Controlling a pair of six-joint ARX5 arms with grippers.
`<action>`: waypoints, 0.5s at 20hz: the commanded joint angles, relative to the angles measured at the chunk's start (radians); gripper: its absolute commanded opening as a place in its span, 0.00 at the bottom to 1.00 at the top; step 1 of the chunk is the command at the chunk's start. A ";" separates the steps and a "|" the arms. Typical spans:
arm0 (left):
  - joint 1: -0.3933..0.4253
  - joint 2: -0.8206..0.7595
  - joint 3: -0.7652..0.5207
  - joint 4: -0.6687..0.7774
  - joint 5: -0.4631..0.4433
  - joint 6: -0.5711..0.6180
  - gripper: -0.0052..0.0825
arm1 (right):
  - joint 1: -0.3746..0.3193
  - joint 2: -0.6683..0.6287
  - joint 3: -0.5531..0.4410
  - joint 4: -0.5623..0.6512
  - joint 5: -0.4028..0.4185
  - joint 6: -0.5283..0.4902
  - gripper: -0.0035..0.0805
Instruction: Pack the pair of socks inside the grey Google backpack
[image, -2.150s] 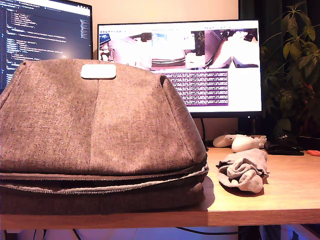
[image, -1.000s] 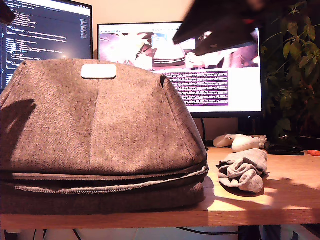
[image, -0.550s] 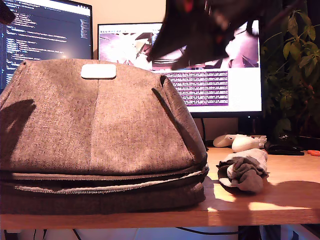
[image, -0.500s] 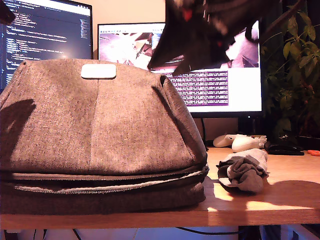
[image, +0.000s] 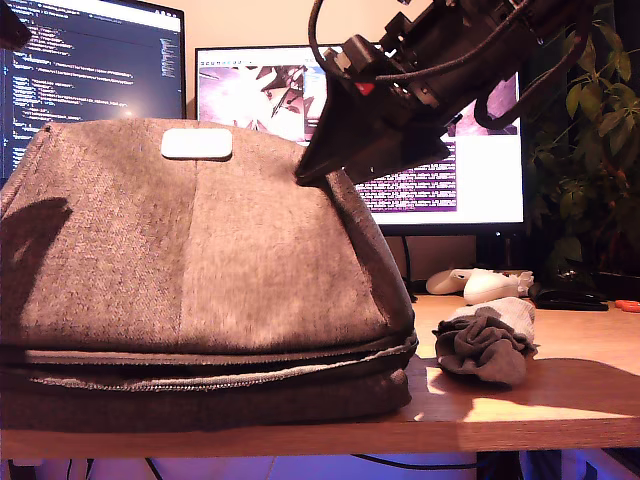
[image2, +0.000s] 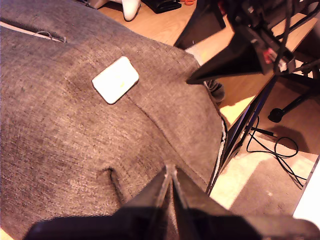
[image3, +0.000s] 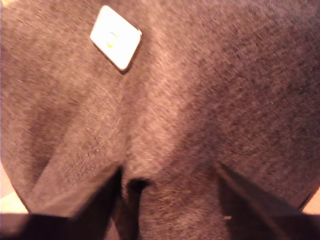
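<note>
The grey Google backpack (image: 200, 260) lies flat on the desk and fills the exterior view's left and middle, its white patch (image: 197, 143) on top. The pair of socks (image: 485, 345) is a small grey bundle on the desk at the backpack's right in that view, in shadow. My second gripper (image: 305, 172) reaches down from the exterior view's upper right onto the top of the backpack. It stands open (image3: 167, 167), with a fold of the fabric between its fingers. My first gripper (image2: 170, 172) hovers shut over the backpack (image2: 75, 130), holding nothing.
Two lit monitors (image: 420, 140) stand behind the backpack. White controllers (image: 480, 285) and a black object lie behind the socks, a plant (image: 590, 130) at the exterior view's right. The desk's front edge (image: 500, 430) is close. Cables and a stand are on the floor (image2: 280, 130).
The second arm has come down from the exterior view's upper right, moving left onto the backpack's top. Its shadow now covers the socks. The socks and backpack have stayed in place.
</note>
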 joint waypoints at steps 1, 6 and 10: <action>0.000 -0.005 -0.006 0.008 0.000 -0.004 0.03 | 0.012 0.009 0.006 0.019 -0.013 0.005 0.04; -0.005 -0.008 -0.006 -0.012 -0.011 -0.008 0.03 | 0.029 0.009 0.075 0.045 -0.017 0.057 0.03; -0.040 -0.022 -0.006 -0.055 -0.039 -0.005 0.03 | 0.029 0.009 0.218 -0.058 0.009 0.055 0.03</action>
